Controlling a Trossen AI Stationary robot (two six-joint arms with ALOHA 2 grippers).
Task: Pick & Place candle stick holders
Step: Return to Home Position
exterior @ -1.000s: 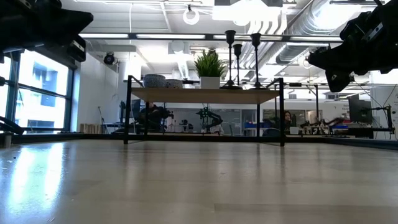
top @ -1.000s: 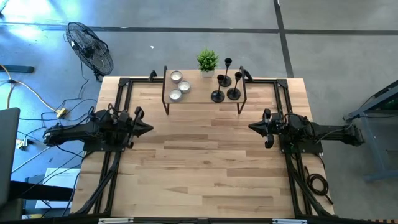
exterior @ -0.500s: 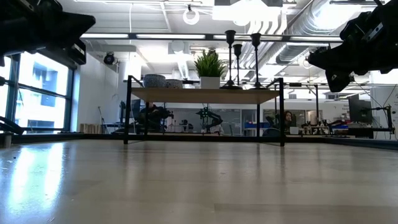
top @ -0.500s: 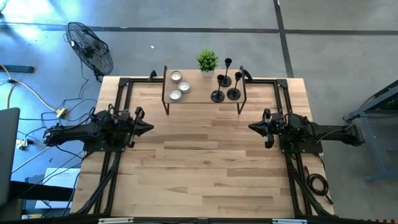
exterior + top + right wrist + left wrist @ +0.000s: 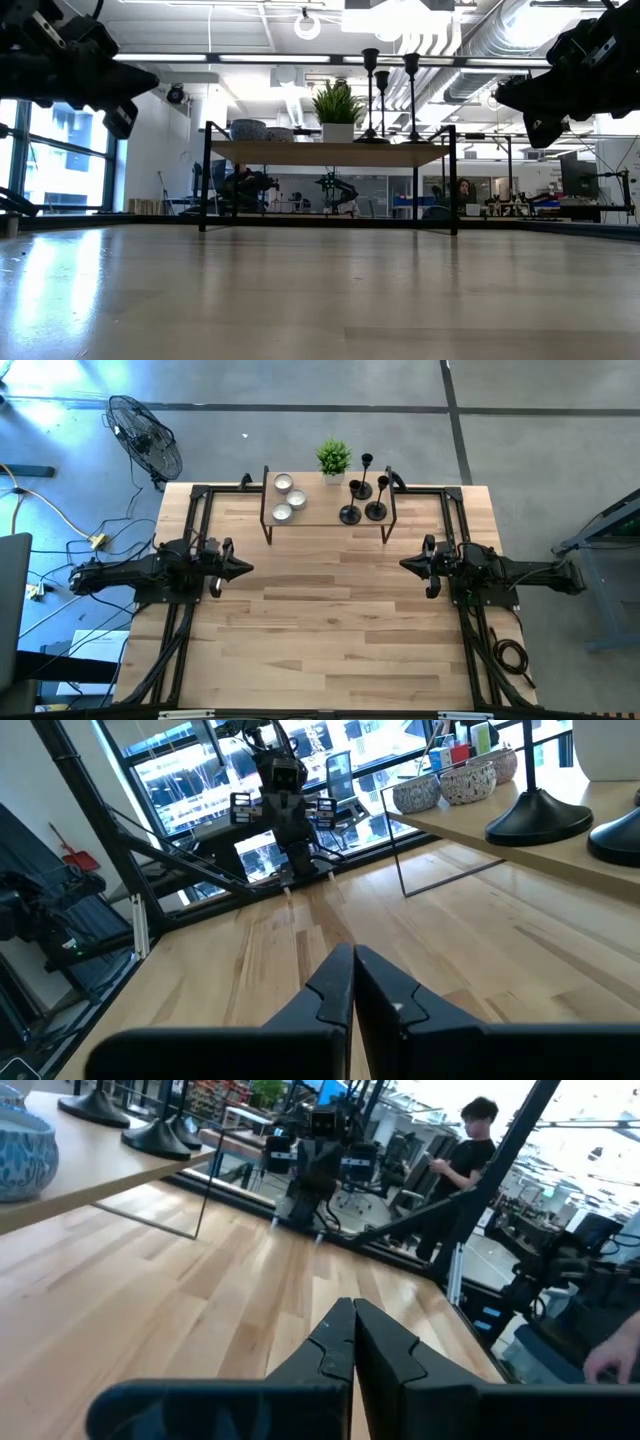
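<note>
I'm seeing all three candlestick holders [image 5: 349, 515] standing upright on the small shelf [image 5: 320, 510] at the far edge of the table [image 5: 330, 630]. They are clustered close together at the shelf's right end, and in the low view their slim stems [image 5: 371, 90] are rising to different heights. A potted plant [image 5: 333, 457] is sitting at the back of the shelf near its middle. Three small round bowls [image 5: 283, 483] are grouped at the shelf's left end, well apart from the holders.

The left gripper [image 5: 243, 568] is hovering above the left side of the table, pointing toward the centre. In its wrist view the fingers [image 5: 375, 1342] are pressing flat against each other with nothing between them. The right gripper [image 5: 403, 565] is hanging opposite it over the right side, facing inward. Its fingers [image 5: 378, 985] are likewise closed together and empty. Both are sitting clear of the shelf, nearer me than its front legs, and the low view is showing each raised off the wood.

Beyond the table, a person [image 5: 470, 1150] in dark clothing is standing in the room. A fan [image 5: 145, 440] is resting on the floor off the far left corner.
</note>
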